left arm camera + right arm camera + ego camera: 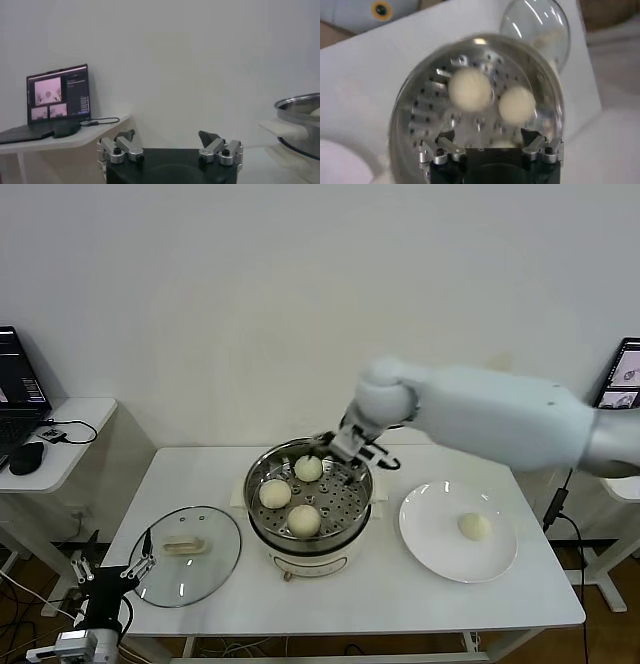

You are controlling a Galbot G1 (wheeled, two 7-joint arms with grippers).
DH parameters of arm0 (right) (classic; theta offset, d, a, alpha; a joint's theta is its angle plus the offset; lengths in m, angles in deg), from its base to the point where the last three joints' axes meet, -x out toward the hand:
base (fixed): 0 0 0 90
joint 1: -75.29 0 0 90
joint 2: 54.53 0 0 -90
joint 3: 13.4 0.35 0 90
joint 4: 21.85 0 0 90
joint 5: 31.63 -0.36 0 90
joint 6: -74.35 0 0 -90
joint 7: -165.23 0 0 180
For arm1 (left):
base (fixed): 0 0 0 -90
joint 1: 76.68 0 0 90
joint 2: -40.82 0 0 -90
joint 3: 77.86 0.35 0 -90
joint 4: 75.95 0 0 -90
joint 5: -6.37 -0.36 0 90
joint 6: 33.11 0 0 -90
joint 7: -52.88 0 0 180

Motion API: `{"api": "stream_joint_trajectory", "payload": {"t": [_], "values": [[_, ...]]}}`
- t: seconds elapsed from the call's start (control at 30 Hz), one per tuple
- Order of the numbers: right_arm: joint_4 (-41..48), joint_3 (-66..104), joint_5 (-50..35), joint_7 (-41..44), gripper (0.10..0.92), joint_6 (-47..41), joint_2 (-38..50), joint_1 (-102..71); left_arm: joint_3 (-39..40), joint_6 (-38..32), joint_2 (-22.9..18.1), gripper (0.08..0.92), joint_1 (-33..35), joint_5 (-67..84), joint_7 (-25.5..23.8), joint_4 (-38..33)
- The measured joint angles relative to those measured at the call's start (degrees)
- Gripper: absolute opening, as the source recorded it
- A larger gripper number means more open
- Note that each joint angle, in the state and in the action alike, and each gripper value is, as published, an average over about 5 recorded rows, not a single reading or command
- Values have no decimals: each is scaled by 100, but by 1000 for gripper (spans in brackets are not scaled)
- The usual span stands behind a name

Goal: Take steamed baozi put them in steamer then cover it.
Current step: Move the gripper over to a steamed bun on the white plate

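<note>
Spanning the frame, the white bench [380, 594] carries the steamer [310, 519] at centre, three steamed baozi [304, 520] on its tray. A fourth waits on the plate [435, 549]; the glass lid [185, 556] lies left. The right claw [345, 449], jaws apart and empty, hovers over the rim. The left claw [170, 150], apart, idles high. Advised: lift clear, then approach the fourth from above. Plain white wall behind.

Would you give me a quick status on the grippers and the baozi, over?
Right gripper open over steamer; left gripper open, parked high. Three baozi on the tray, one on the plate. Lid off, nothing blocking.
</note>
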Motion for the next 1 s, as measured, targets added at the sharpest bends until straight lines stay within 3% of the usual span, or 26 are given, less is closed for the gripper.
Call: {"api": "stream_joint_trajectory", "payload": {"t": [0.53, 1.0], "values": [[-290, 1213, 358, 126, 823, -1121, 2387, -1400, 159, 145, 227, 823, -81, -43, -23, -3], [329, 2507, 1309, 78, 823, -1228, 2817, -3343, 129, 206, 211, 823, -20, -104, -25, -45]]}}
